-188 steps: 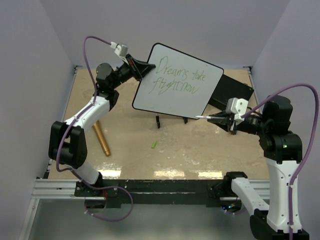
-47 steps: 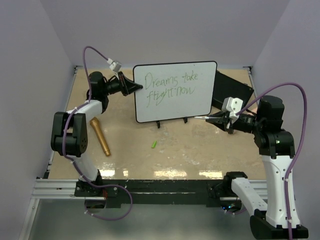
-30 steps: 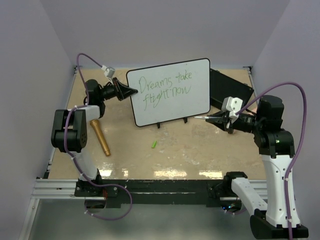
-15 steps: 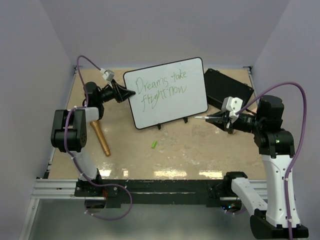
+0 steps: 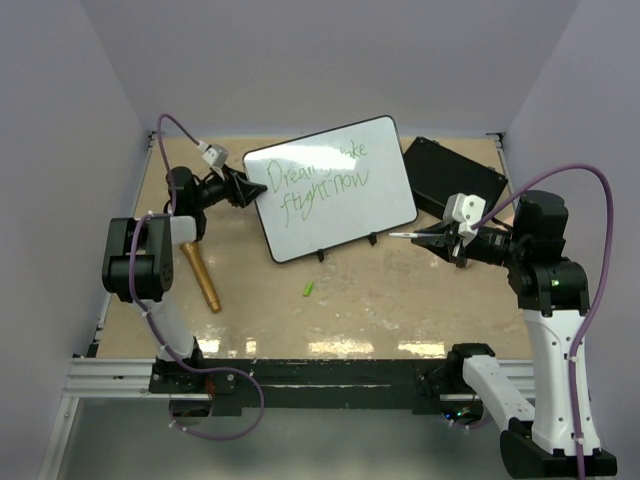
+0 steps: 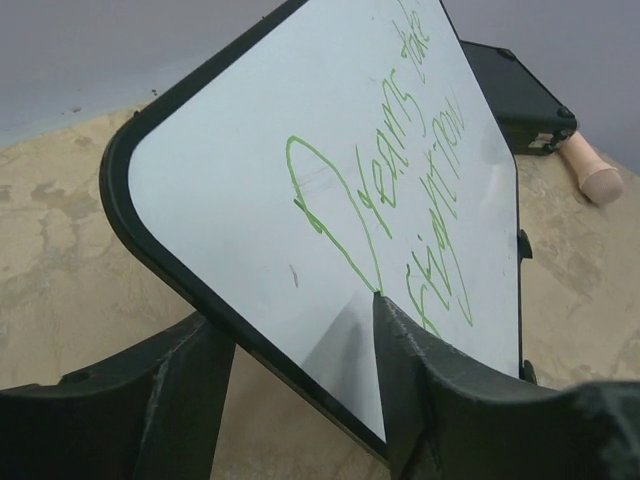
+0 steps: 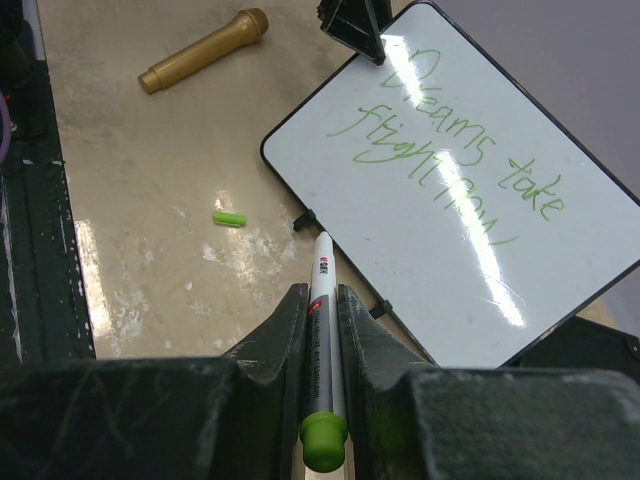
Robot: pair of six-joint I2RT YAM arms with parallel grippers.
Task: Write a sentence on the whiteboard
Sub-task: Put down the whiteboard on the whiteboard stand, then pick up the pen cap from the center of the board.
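Note:
The whiteboard (image 5: 330, 190) stands tilted on its two small feet at the back middle, with "Dreams take flight now" in green on it (image 7: 470, 200). My left gripper (image 5: 250, 188) is at its left edge. In the left wrist view the open jaws (image 6: 290, 310) straddle the black frame of the whiteboard (image 6: 300, 150), with a gap on the back side. My right gripper (image 5: 440, 237) hovers right of the board, shut (image 7: 320, 290) on a white marker (image 7: 322, 330) with a green end. The marker tip (image 5: 400, 235) points at the board without touching it.
A black case (image 5: 450, 180) lies behind the whiteboard's right end. A golden-brown rod (image 5: 200, 275) lies on the tan table at the left. A small green cap (image 5: 309, 289) lies in front of the whiteboard's feet. Purple walls close in on three sides.
My left jaws have opened off the whiteboard's left edge. The board has swung a little further left and leaned back. The right arm with the marker has not moved.

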